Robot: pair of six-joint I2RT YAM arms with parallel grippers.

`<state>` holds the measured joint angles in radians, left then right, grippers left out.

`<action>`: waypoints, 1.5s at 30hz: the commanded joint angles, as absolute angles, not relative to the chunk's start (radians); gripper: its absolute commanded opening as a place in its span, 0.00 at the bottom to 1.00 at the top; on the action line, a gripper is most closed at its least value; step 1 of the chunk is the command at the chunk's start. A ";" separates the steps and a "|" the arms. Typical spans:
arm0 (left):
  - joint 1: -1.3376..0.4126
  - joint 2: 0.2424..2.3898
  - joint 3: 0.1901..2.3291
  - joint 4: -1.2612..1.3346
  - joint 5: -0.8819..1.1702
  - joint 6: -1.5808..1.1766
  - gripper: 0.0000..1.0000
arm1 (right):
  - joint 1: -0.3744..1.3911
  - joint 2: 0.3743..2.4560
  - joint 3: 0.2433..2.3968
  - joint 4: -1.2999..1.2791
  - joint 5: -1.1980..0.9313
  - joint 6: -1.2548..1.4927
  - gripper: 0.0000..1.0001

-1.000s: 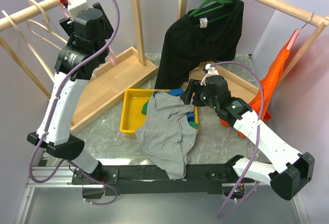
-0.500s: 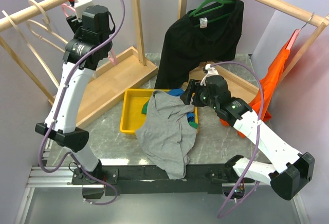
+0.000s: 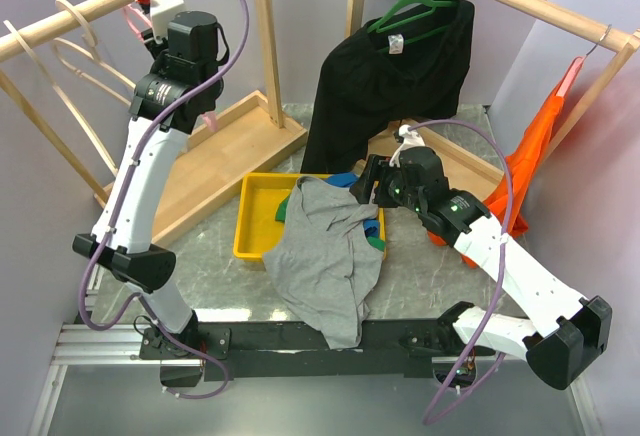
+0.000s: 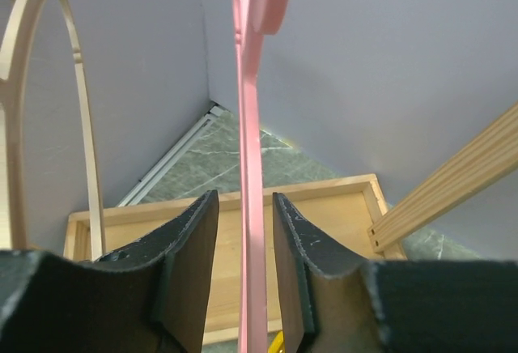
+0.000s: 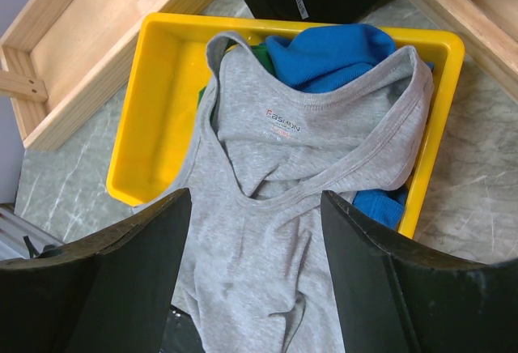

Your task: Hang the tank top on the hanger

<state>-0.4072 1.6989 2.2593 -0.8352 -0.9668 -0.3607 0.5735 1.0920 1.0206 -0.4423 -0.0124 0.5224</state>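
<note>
Close the spread left gripper [image 4: 244,207] evenly on the hanger [image 4: 249,126] hung between its jaws, then lift the hook off the wooden rail [image 3: 95,8]; hold the right gripper [image 5: 255,195], also spread and empty, above the tank top [image 5: 275,231] draped over the yellow tray [image 5: 162,102] rim

The tank top [image 5: 259,236] is plain light grey with a small red print inside its neck. The hanger [image 4: 250,167] is pink. The tray [image 5: 162,94] is bright yellow, the cloth [image 5: 328,53] in it blue. The table [image 5: 477,175] is marbled grey-green. A black garment [image 3: 390,86] hangs from a green hanger [image 3: 412,0]; another top [image 3: 530,171] is orange. A cream hanger [image 4: 87,142] is nearby.
</note>
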 commanded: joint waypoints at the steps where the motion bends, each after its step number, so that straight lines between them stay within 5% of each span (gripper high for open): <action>1: -0.407 1.701 2.257 -0.818 -1.015 -0.359 0.38 | 0.580 1.083 1.028 -0.437 -0.011 0.506 0.73; 11: -0.407 1.686 2.217 -0.796 -1.031 -0.368 0.34 | 0.581 1.086 1.025 -0.436 -0.012 0.503 0.73; 21: -0.407 1.684 2.243 -0.752 -1.019 -0.322 0.01 | 0.581 1.071 1.034 -0.448 -0.002 0.495 0.73; 38: -0.589 1.554 2.107 -0.540 -1.049 -0.114 0.01 | 0.588 1.115 1.060 -0.448 0.029 0.497 0.73; 45: -0.635 1.418 1.959 -0.562 -0.807 -0.218 0.01 | 0.592 1.115 1.057 -0.459 0.078 0.488 0.73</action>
